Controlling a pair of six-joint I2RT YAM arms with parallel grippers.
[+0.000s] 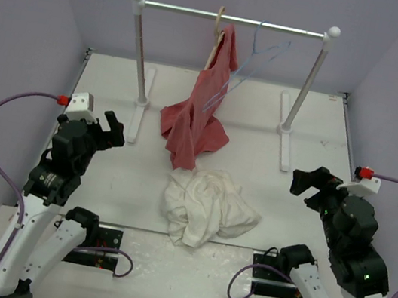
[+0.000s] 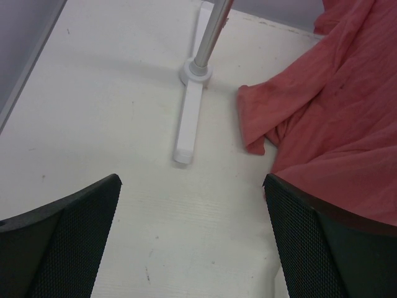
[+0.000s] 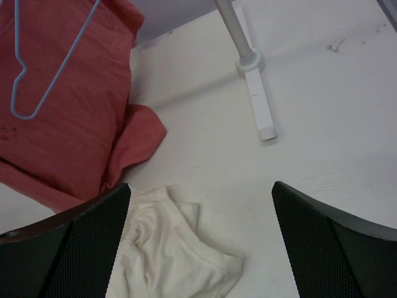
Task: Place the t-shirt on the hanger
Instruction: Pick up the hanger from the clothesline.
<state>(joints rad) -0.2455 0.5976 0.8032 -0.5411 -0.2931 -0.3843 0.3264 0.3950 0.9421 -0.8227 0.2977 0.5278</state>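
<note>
**Operator:** What do you find on the left?

**Inspector:** Your left pincer (image 1: 115, 131) hangs above the worktop (image 1: 323, 139) on the near side of the rack (image 1: 236, 20), close to its left foot (image 2: 189, 118). The jaws stand wide apart and hold nothing.

**Operator:** And the middle?

**Inspector:** A red garment (image 1: 196, 122) hangs from a wooden hanger (image 1: 218, 34) at about the middle of the rack's rail. Its lower part trails onto the worktop between the two feet. The t-shirt (image 1: 204, 207) lies crumpled in a heap on the worktop, on the near side of the rack and roughly under the middle of the rail. No pincer touches it. The hanger (image 1: 255, 63) is hooked on the rail, right of the wooden one. It hangs tilted and bare, and its lower corner shows against the red cloth.

**Operator:** The right side?

**Inspector:** Your right pincer (image 1: 304, 183) sits above the worktop on the near side of the rack's right foot (image 3: 260, 105). Its jaws are also spread wide and empty. In the wrist view the t-shirt shows partly behind one finger (image 3: 68, 248).
</note>
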